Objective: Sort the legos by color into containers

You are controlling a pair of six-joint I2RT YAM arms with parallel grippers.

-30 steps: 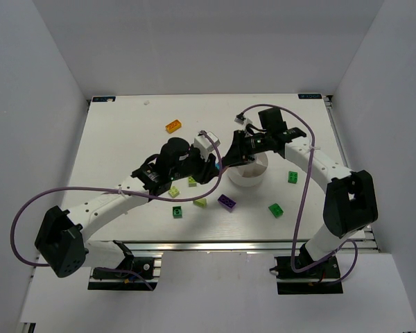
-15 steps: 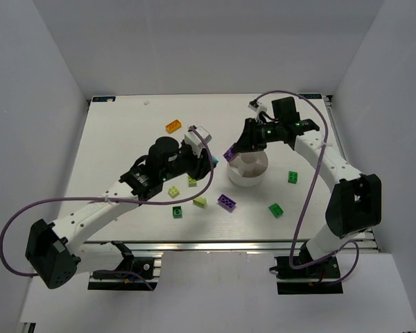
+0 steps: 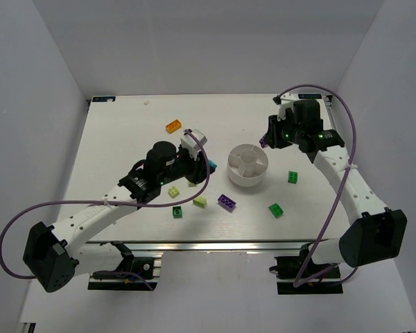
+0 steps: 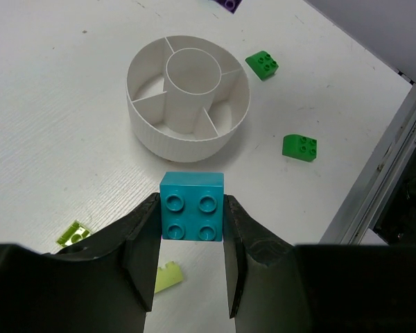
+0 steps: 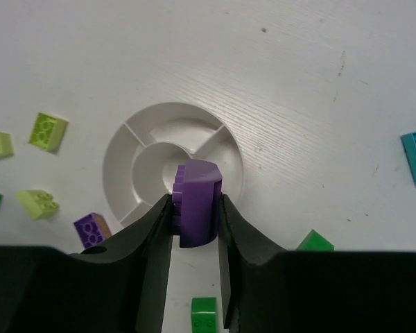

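Two clamped bricks: left pincer [image 4: 191, 212] holds cyan brick [image 4: 192, 207] studs-up, right pincer [image 5: 194, 209] purple brick [image 5: 197, 201] on edge.

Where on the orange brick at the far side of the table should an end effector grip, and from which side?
Probably its two long side walls, across the short width, coming straight down from above. The orange brick lies flat, oblong and turned diagonally, with no other brick touching it, so the fingers should turn to match that diagonal.

White table [image 3: 125, 132] (wood-grained) enclosed by plain white walls [image 3: 35, 104]
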